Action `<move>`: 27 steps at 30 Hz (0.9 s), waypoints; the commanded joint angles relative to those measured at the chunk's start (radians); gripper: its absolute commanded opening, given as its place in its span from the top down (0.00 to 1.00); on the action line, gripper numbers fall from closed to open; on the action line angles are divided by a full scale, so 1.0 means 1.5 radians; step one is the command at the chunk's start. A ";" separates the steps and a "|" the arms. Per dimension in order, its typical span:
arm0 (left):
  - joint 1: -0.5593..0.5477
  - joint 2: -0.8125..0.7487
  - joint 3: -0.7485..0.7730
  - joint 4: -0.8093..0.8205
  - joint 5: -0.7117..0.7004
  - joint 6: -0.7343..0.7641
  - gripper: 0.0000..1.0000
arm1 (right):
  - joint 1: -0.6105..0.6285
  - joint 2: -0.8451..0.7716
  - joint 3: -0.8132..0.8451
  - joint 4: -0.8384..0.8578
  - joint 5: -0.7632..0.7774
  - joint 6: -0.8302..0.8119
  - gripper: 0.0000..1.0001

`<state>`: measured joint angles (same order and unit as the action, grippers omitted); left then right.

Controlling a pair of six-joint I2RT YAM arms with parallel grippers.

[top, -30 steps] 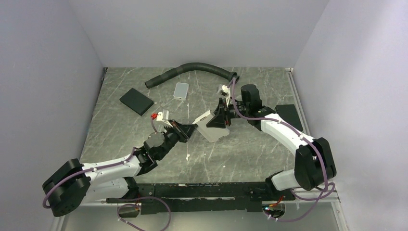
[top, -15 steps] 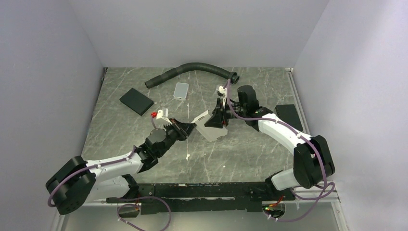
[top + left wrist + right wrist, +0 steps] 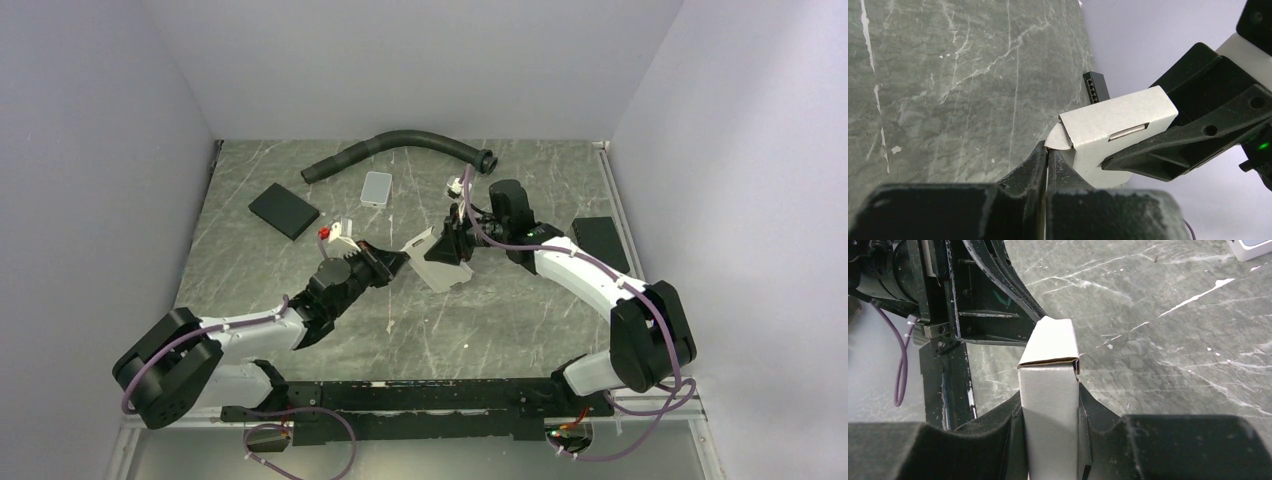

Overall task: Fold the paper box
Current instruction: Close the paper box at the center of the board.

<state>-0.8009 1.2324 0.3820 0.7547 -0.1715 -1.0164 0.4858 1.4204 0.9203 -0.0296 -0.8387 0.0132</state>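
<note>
Tightly, left gripper (image 3: 1047,152), right gripper (image 3: 1049,410) clamp paper box (image 3: 1120,120).

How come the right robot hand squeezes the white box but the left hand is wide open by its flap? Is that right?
Not quite. The left gripper isn't wide open: it is shut, pinching the flap of the paper box, as the left wrist view shows. The right gripper does squeeze the box.

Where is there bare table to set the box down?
Bare: the table between the box and the near edge, and the left strip nearer than the pad. Crowded: the far edge with hose and tile, and mid-table, where left pincer and right pincer grip the box.
</note>
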 commanded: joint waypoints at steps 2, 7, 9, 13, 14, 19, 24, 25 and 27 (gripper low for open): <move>-0.002 -0.019 0.052 0.194 0.163 -0.073 1.00 | 0.026 0.029 0.018 -0.031 0.119 -0.051 1.00; 0.011 -0.026 0.069 0.194 0.223 -0.056 1.00 | 0.027 0.036 0.017 -0.022 0.128 -0.029 1.00; 0.017 -0.019 0.074 0.202 0.254 -0.059 0.97 | 0.025 0.037 0.016 -0.014 0.113 -0.015 1.00; 0.029 -0.001 0.084 0.221 0.321 -0.062 0.90 | 0.014 0.035 0.013 -0.004 0.080 0.014 1.00; 0.031 0.000 0.088 0.217 0.333 -0.060 0.87 | 0.009 0.034 0.013 -0.001 0.074 0.018 1.00; 0.032 -0.005 0.110 0.180 0.377 -0.032 0.71 | -0.004 0.029 0.010 0.005 0.053 0.031 1.00; 0.033 -0.025 0.107 0.168 0.386 -0.020 0.53 | -0.012 0.031 0.010 0.007 0.041 0.041 1.00; 0.034 -0.029 0.105 0.168 0.385 -0.020 0.49 | -0.013 0.032 0.009 0.009 0.039 0.044 1.00; 0.033 -0.036 0.103 0.169 0.383 -0.022 0.43 | -0.014 0.032 0.008 0.011 0.034 0.047 1.00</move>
<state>-0.7097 1.2606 0.4454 0.7372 0.2016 -1.0115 0.4522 1.4403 0.9356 -0.0521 -0.8333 0.0738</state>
